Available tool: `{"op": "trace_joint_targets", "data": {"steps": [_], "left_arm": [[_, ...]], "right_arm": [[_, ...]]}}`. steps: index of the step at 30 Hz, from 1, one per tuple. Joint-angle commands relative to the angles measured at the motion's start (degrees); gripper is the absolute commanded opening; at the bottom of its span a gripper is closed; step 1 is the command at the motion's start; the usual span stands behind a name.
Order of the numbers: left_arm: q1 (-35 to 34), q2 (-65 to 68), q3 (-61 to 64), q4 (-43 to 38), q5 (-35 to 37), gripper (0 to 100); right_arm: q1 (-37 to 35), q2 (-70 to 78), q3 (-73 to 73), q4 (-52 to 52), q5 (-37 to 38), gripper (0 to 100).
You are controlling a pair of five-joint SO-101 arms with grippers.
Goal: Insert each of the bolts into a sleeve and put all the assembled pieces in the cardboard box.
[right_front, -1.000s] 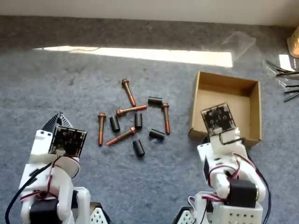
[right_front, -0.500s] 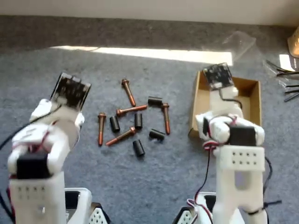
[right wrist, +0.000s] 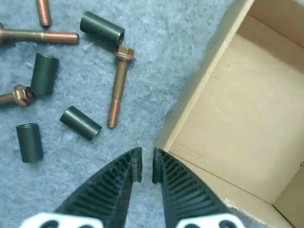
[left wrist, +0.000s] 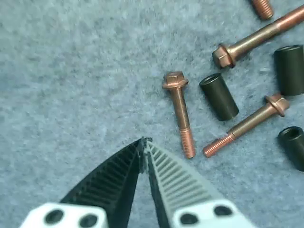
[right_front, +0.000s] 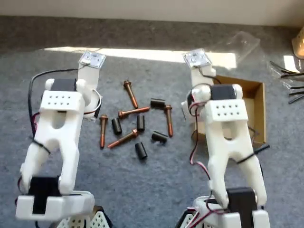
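Obs: left claw [left wrist: 144, 142] pressed together, empty, near copper hex-head bolts [left wrist: 179, 111] and black cylindrical sleeves [left wrist: 218, 96] on grey surface [left wrist: 71, 71]. Right claw [right wrist: 146, 164] barely apart beside empty brown cardboard box [right wrist: 237, 109]. Risk: crowded sleeves may get nudged and roll.

High cam: fixed, off the arms, looking steeply down on the grey carpet-covered counter [right_front: 156, 190]. Mid range, with the whole work area in frame.

Left wrist cam: sits behind the left end effector [left wrist: 144, 141], aimed along its ribbed fingers. Close to the surface.

Right wrist cam: same mount behind the right end effector [right wrist: 146, 164], also close.

Overlap: copper-coloured hex-head bolts [right_front: 133, 112] and short black cylindrical sleeves [right_front: 140, 150] in all 3 views. Open brown cardboard box [right_front: 260, 114] in high and right wrist views.
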State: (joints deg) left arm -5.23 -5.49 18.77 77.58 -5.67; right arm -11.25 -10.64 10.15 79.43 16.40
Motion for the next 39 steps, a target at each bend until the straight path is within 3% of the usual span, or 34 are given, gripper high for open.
{"op": "trace_joint_targets", "data": {"steps": [1,7,15,19,28,35,39], "left_arm": [[0.92,3.12,-2.77,0.00,3.96,3],[0.48,3.74,-2.68,-0.26,8.35,12],[-6.90,3.65,3.74,-11.96,8.62,13],[-11.47,3.56,4.79,-14.95,13.19,13],[-15.43,3.65,5.32,-18.73,14.51,13],[-15.34,3.65,8.48,-24.00,14.51,13],[-15.08,3.65,8.48,-23.91,14.51,13]], "right_arm": [[-1.19,7.43,-13.67,5.49,4.57,4.3],[-1.54,22.20,-31.34,8.48,8.26,14.0],[-8.13,32.92,-43.03,16.66,21.98,15.0],[-13.67,33.10,-43.12,20.97,32.00,15.1],[-19.38,33.19,-32.04,20.97,38.51,14.9],[-18.42,32.31,-27.65,21.23,39.03,14.8],[-17.54,23.96,-27.47,21.32,37.80,14.8]]}}
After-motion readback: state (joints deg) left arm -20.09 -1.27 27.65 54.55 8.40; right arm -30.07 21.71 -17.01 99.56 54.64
